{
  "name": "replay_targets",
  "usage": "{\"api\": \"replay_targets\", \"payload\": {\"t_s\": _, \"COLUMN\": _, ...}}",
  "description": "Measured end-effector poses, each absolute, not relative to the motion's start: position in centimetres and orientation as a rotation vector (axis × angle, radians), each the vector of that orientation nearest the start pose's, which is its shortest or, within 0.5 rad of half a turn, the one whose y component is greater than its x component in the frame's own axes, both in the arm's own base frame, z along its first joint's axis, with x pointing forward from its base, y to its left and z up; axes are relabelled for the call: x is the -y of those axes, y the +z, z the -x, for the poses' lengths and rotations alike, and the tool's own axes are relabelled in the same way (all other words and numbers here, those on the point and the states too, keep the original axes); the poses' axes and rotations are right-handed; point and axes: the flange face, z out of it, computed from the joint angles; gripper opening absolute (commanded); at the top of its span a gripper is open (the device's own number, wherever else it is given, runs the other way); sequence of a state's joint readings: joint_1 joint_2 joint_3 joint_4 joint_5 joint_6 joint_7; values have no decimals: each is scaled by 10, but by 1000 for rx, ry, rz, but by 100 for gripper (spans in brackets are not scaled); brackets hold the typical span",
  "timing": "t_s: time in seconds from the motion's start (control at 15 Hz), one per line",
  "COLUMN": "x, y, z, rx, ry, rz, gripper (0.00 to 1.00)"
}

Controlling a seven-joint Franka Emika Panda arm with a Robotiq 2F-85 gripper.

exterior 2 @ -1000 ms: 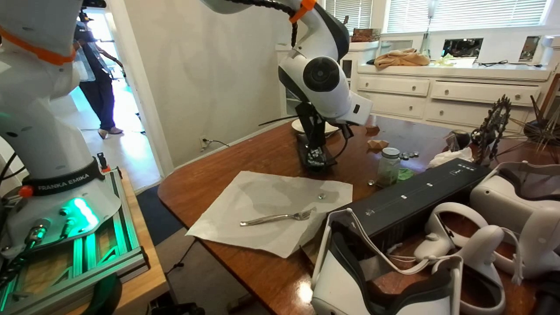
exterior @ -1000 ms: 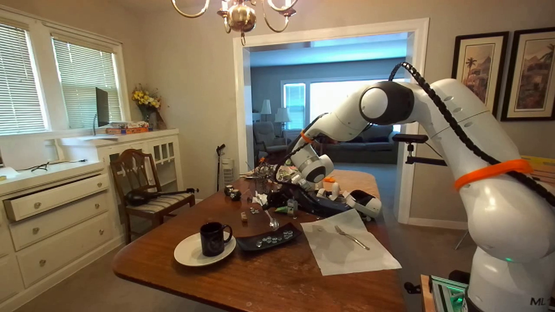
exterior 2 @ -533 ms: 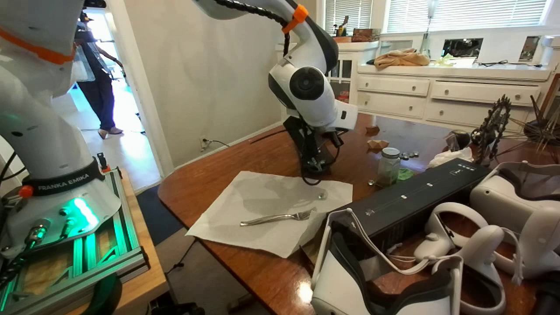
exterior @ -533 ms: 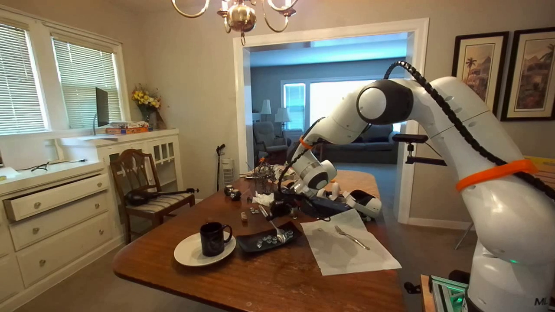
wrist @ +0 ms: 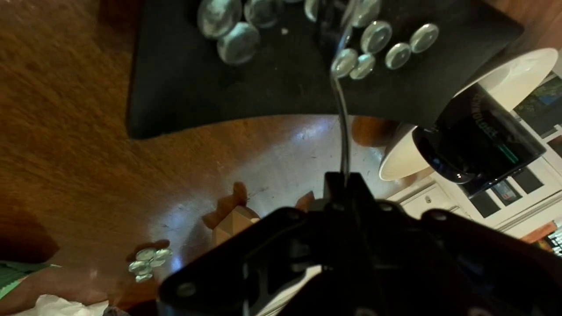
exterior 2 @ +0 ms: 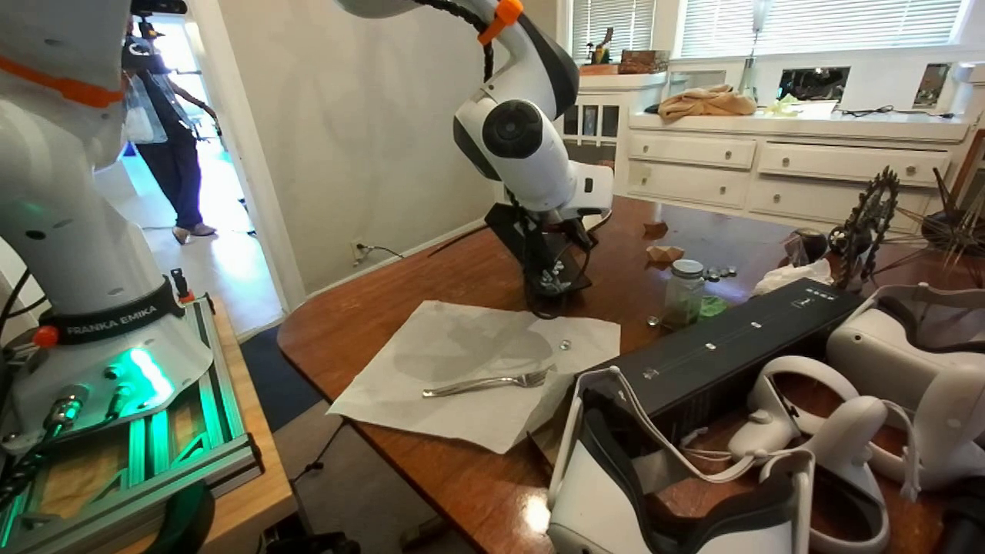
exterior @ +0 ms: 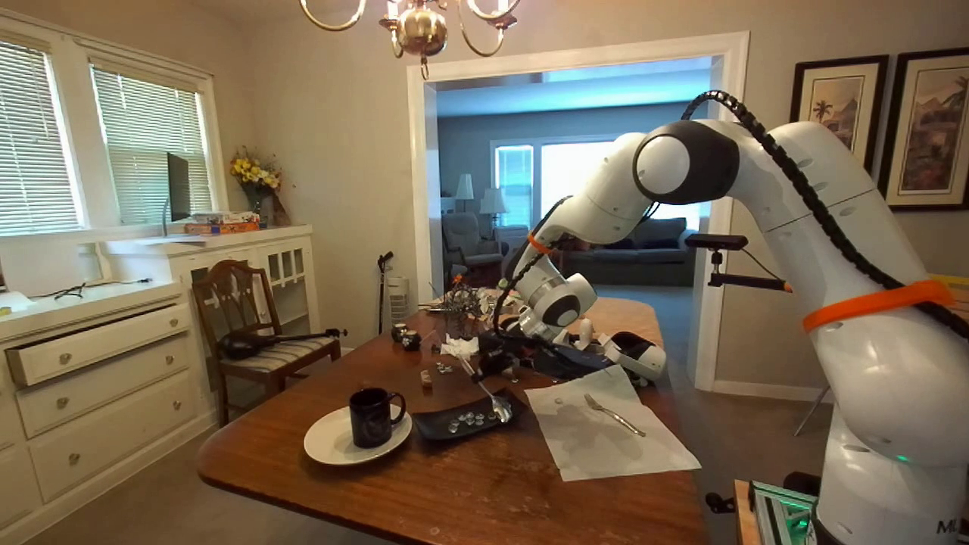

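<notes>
Gripping the spoon [exterior: 500,407] by its handle, the claw [wrist: 345,177] has its fingertips pressed together on the metal — the bowl end reaches out beyond them, over the black tray [wrist: 281,94]. In an exterior view the spoon slopes down from the claw, its bowl over the tray end farther from the plate [exterior: 325,445]; whether it touches the tray or the glass beads [wrist: 238,43] lying there, I cannot tell. The mug [exterior: 371,418] stands upright on the plate, just beside the tray's opposite end. On the tabletop [exterior: 454,493], a paper [exterior: 598,454] lies near the tray, a fork [exterior: 615,416] resting on it — and a lidded jar [exterior 2: 682,297] stands just beside a long dark box [exterior 2: 739,338], well apart from the claw.
</notes>
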State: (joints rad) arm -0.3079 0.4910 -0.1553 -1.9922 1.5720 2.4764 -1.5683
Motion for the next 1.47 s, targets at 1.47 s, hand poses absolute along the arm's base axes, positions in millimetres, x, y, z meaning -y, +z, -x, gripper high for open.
{"api": "replay_targets", "payload": {"t_s": 1.47, "x": 305, "y": 240, "z": -521, "rx": -403, "ry": -1179, "rz": 2531, "gripper": 1}}
